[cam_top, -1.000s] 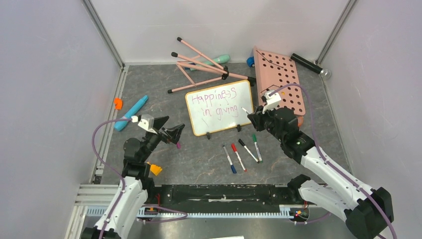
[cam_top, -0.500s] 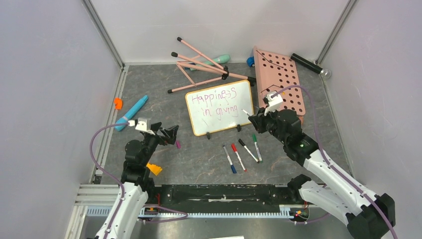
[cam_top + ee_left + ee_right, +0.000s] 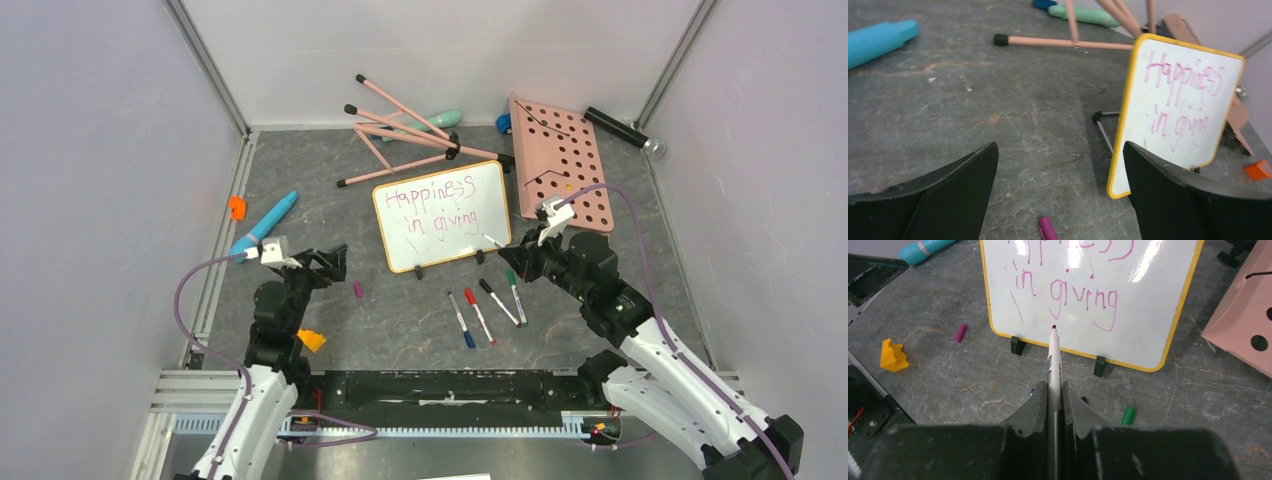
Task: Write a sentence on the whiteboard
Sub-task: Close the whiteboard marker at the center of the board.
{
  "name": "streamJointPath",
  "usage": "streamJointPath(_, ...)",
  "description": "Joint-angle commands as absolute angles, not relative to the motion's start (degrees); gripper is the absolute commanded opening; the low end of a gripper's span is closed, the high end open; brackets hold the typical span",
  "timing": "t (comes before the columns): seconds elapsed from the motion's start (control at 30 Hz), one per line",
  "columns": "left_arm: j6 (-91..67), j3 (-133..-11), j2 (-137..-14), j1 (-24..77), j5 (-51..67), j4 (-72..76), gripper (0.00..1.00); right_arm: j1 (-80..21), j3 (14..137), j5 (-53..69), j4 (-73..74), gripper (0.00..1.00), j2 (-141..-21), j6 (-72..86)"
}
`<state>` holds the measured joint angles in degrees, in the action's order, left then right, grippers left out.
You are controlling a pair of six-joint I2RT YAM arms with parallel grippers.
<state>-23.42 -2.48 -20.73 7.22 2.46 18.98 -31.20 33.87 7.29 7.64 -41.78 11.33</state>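
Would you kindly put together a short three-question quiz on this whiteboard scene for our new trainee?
1. True or false: the right gripper is shut on a marker whose tip points toward the whiteboard.
2. Multiple choice: the left gripper is A) shut on a cap, B) open and empty, C) clamped on the board's rim.
3. Fill in the blank: the sentence reads "Happiness in ____".

Key: 1 true; 2 B; 3 giving.
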Motion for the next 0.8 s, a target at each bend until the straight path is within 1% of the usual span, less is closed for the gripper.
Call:
streamJointPath(0.0,-32.28,-14.38,-28.08,7.29,-5.96,3.74,1.0,-30.99,33.75,10.57,7.01,0.0,-41.26,12.46)
streamJointPath(0.1,-36.31,-22.36,-35.0,7.39,-6.57,-9.31,1.0,-30.95,34.0,10.49,7.16,0.0,-41.08,12.13)
streamJointPath(0.17,-37.97,-26.3,-39.09,7.68,-3.59,-14.94,1.0,-31.02,34.34,10.53,7.21,0.0,-41.05,12.1)
streamJointPath(0.2,-38.27,-27.69,-40.87,8.09,-1.84,-17.31,0.98,-31.0,34.45,10.57,7.21,0.0,-41.06,12.13)
streamJointPath(0.27,-37.74,-29.23,-42.7,9.56,-0.27,-20.95,0.9,-30.98,34.65,10.83,7.23,0.0,-41.07,12.13)
streamJointPath(0.33,-38.09,-29.14,-42.8,11.44,-0.26,-23.52,0.86,-31.06,34.65,10.67,7.25,0.0,-40.96,11.99)
streamJointPath(0.43,-40.02,-27.03,-42.34,14.68,-1.95,-24.51,0.79,-30.98,34.28,10.48,7.22,0.0,-40.74,12.04)
streamJointPath(0.5,-40.75,-26.16,-42.62,16.35,-3.32,-24.52,0.63,-30.98,34.03,10.27,7.12,0.0,-40.71,12.05)
streamJointPath(0.53,-41.18,-26.0,-42.98,16.56,-3.62,-24.72,0.62,-30.95,33.88,10.09,7.08,0.0,-40.67,12.04)
streamJointPath(0.63,-42.09,-26.01,-44.55,18.23,-5.97,-25.05,0.61,-30.94,33.75,10.25,7.0,0.0,-40.74,12.04)
streamJointPath(0.77,-42.28,-26.19,-49.92,20.22,-8.57,-24.92,0.63,-30.94,33.91,10.71,6.9,0.0,-40.95,12.37)
